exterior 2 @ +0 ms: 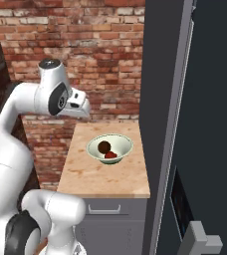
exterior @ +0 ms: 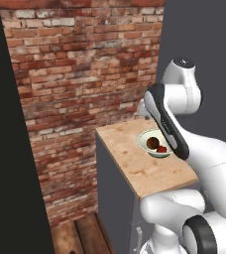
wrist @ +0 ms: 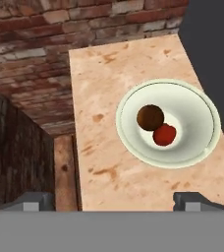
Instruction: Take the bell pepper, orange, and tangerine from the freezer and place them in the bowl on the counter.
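Note:
The pale greenish bowl [wrist: 198, 103] [exterior 2: 125, 143] [exterior: 144, 141] stands on the speckled wooden counter [wrist: 104, 83] [exterior 2: 85, 172] [exterior: 135, 166]. In the bowl the small red bell pepper [wrist: 164, 135] [exterior 2: 110, 155] [exterior: 161, 149] lies against one round orange-brown fruit [wrist: 150, 117] [exterior 2: 104, 146] [exterior: 153, 143]. I cannot tell whether that fruit is the orange or the tangerine, and the other one is out of view. My gripper [wrist: 114, 201] hangs open and empty above the counter, left of the bowl in the right base view. The dark freezer [exterior 2: 165, 114] rises right beside the counter.
A red brick wall [exterior 2: 85, 45] [exterior: 85, 74] backs the counter. Below the top sits a grey cabinet with a metal bar handle [exterior 2: 104, 209]. A dark upright panel [exterior: 6, 149] stands at the left, and a strip of wooden floor [exterior: 80, 233] runs between it and the cabinet.

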### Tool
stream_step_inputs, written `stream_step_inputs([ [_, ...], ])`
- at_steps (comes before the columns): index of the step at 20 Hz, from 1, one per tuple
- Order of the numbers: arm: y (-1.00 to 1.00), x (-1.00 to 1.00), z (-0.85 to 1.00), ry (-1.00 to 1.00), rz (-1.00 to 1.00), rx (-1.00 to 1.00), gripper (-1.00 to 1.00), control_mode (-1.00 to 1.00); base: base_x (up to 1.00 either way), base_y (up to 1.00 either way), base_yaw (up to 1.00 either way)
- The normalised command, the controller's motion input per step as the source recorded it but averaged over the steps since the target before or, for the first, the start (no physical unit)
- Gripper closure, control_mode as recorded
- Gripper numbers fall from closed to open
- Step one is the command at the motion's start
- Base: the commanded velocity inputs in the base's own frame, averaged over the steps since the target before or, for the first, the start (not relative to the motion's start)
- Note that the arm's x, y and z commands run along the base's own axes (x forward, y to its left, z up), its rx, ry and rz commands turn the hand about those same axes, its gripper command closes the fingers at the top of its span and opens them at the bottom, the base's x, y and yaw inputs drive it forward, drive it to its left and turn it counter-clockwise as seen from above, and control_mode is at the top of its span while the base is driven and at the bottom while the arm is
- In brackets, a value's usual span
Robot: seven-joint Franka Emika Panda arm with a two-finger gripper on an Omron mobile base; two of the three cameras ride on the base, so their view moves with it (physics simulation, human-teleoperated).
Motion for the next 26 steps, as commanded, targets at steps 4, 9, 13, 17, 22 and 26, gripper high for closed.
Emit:
stream_step_inputs([
  [4, 0.25, -1.00, 0.31, -0.33, 0.42, 0.00, -1.00, -1.00, 0.00, 0.00, 0.00],
  [9, 0.00, -1.00, 0.13, -0.32, 0.29, 0.00, -1.00, -1.00, 0.00, 0.00, 0.00],
  [13, 0.09, -0.64, 0.18, -0.02, -0.04, 0.00, -1.00, -1.00, 0.00, 0.00, 0.00],
  [17, 0.00, -0.47, 0.41, 0.03, -0.13, 0.00, -1.00, -1.00, 0.00, 0.00, 0.00],
  [22, -0.02, -0.36, 0.29, 0.12, -0.17, 0.00, -1.00, -1.00, 0.00, 0.00, 0.00],
  [26, -0.10, -0.34, 0.03, 0.03, -0.15, -0.01, -1.00, -1.00, 0.00, 0.00, 0.00],
])
